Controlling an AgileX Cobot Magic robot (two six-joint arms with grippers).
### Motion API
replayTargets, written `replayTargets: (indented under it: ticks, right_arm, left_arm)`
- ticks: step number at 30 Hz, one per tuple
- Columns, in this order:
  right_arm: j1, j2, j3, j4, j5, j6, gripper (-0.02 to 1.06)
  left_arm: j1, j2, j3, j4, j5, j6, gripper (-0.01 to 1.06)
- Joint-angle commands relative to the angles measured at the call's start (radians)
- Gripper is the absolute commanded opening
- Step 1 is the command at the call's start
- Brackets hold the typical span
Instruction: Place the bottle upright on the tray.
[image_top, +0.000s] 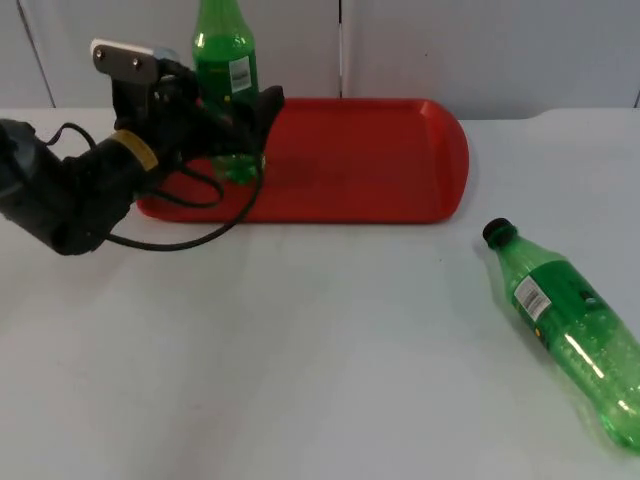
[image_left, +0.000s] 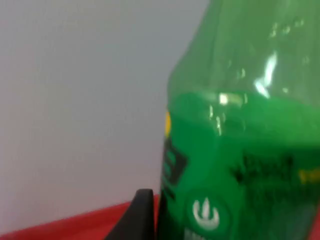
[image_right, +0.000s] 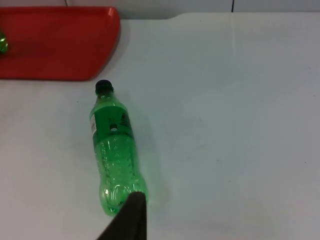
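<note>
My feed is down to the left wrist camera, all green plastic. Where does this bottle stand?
Observer: The upright bottle stands on the left end of the red tray, with the left gripper around its lower body.
Operator: Any other bottle about?
Observer: Yes, a second bottle lies on its side on the white table, off the tray to its right, black cap towards the tray.
Operator: And the right arm?
Observer: Its fingertip hangs just past that lying bottle's base.
</note>
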Motion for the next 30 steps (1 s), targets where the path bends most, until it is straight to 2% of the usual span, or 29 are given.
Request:
replayTargets:
  ticks: [1, 11, 14, 16, 21, 25, 30]
  right_arm:
    - [0.0, -0.003, 0.001, 0.002, -0.007, -0.001, 1.05]
    - [0.0, -0.003, 0.001, 0.002, -0.007, -0.001, 1.05]
    - [0.0, -0.003, 0.001, 0.002, -0.007, -0.001, 1.05]
    - [0.0, -0.003, 0.001, 0.002, -0.007, -0.001, 1.05]
    - [0.0, -0.003, 0.001, 0.002, -0.007, -0.001, 1.05]
    - [0.0, -0.003, 0.001, 0.002, -0.007, -0.001, 1.05]
    - [0.0, -0.003, 0.001, 0.002, -0.007, -0.001, 1.05]
  left_arm:
    - [0.009, -0.017, 0.021, 0.02, -0.036, -0.01, 1.05]
    - [0.034, -0.072, 0.171, 0.024, -0.043, 0.012, 1.05]
    - [0.034, -0.121, 0.257, 0.002, -0.043, 0.092, 1.05]
    - [0.034, -0.137, 0.282, 0.002, -0.043, 0.094, 1.05]
    - [0.034, -0.215, 0.391, 0.03, -0.043, 0.096, 1.05]
    - [0.034, -0.327, 0.512, 0.032, -0.043, 0.165, 1.05]
    - [0.034, -0.456, 0.616, 0.035, -0.043, 0.177, 1.05]
